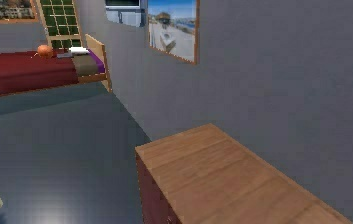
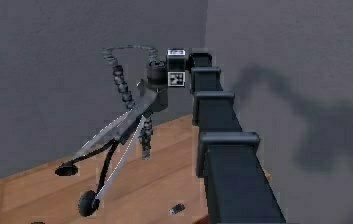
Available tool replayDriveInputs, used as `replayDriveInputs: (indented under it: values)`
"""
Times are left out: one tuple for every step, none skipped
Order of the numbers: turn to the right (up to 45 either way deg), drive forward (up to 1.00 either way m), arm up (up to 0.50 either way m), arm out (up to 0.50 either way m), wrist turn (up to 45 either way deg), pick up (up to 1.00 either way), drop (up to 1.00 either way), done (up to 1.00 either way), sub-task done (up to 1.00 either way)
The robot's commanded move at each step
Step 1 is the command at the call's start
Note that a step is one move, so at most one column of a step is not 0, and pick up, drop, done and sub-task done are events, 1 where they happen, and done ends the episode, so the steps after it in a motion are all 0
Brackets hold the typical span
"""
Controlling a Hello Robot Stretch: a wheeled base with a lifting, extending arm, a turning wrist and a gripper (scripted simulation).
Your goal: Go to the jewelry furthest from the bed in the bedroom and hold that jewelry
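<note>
End effector: the end effector (image 2: 79,186) slants down to the left from the dark arm (image 2: 224,150), above the wooden table (image 2: 24,195). Its thin fingers (image 2: 106,133) point towards the tabletop. It is open and holds nothing.
Task's thing: a small dark thing (image 2: 177,208) lies on the table just left of the arm and apart from the fingertips; it is too small to say whether it is jewelry.
Table: in the forward view it stands near right, against the grey wall.
Bed: the bed (image 1: 34,72) is far left, with a dark red cover and an orange thing (image 1: 45,49) on it.
Wall: a framed picture (image 1: 174,28) hangs to the right of the bed.
</note>
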Motion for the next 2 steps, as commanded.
replayDriveInputs:
  values:
    - [0.0,0.0,0.0,0.0,45.0,0.0,0.0,0.0,0.0]
    - [0.0,0.0,0.0,0.0,45.0,0.0,0.0,0.0,0.0]
